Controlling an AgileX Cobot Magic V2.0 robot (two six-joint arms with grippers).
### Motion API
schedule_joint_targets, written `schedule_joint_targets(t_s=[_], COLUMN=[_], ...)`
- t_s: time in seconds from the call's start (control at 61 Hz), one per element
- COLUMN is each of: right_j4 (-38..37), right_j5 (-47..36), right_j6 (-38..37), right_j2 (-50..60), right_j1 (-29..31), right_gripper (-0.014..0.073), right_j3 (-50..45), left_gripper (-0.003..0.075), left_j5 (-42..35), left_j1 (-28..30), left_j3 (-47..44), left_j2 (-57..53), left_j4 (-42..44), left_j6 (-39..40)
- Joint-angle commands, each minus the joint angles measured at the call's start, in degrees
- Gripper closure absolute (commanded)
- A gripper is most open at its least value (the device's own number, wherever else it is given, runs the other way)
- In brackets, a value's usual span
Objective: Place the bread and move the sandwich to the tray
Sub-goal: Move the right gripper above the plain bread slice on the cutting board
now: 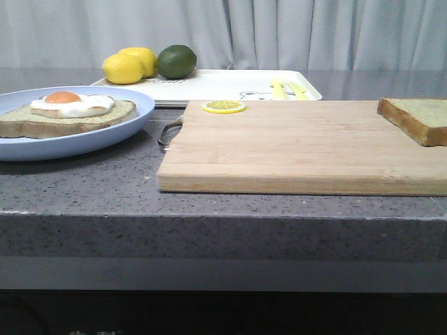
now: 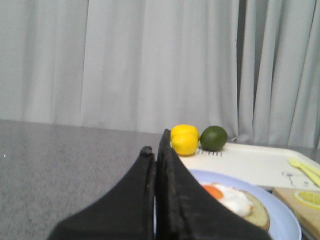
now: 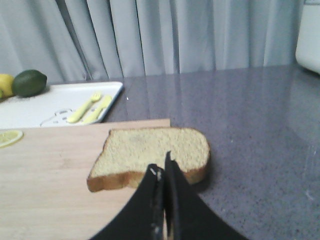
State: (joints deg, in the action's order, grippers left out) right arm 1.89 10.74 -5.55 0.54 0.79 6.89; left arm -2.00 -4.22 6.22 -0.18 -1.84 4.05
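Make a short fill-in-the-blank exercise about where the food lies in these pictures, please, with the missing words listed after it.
1. The slice with the fried egg lies on the pale blue ____.
2. The plain bread lies on the right end of the wooden ____ board.
3. On the tray, next to two lemons, sits one dark green ____.
4. The fingers of the left tool and the right tool are ____.

Missing words: plate; cutting; avocado; shut
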Motion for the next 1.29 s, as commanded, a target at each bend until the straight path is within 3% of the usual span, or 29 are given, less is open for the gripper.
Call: schedule_joint_targets(t_s=[0.0, 0.344, 0.541, 0.655, 1.163, 1.278], right_j4=[-0.54, -0.54, -0.54, -0.54, -0.54, -0.54], right_j5=[-0.16, 11.37, 25.9, 30.14, 33.95, 33.95], right_j6=[0.3, 0.3, 0.3, 0.3, 0.3, 0.3], right_j2=[0.94, -9.01, -20.17, -24.91, -34.78, -35.51], right_j1=[0.31, 0.31, 0.31, 0.31, 0.31, 0.31], right_gripper=[0.0662, 0.0662, 0.0662, 0.0662, 0.0659, 0.0606], right_j3=[6.62, 25.12, 35.73, 37.23, 37.18, 37.18], left_gripper=[0.0741, 0.0741, 0.0741, 0.0741, 0.074, 0.0739], left_j5=[-2.06, 17.75, 32.4, 33.31, 36.37, 36.37], left_j1=[-0.61, -0.61, -0.61, -0.61, -0.61, -0.61], left_j3=[6.83, 29.48, 40.36, 41.12, 40.27, 40.27], left_j2=[-1.1, 8.61, 19.33, 23.36, 30.24, 30.24], left_j4=[-0.01, 1.84, 1.84, 1.09, 0.83, 0.83], left_j6=[0.21, 0.21, 0.21, 0.21, 0.21, 0.21])
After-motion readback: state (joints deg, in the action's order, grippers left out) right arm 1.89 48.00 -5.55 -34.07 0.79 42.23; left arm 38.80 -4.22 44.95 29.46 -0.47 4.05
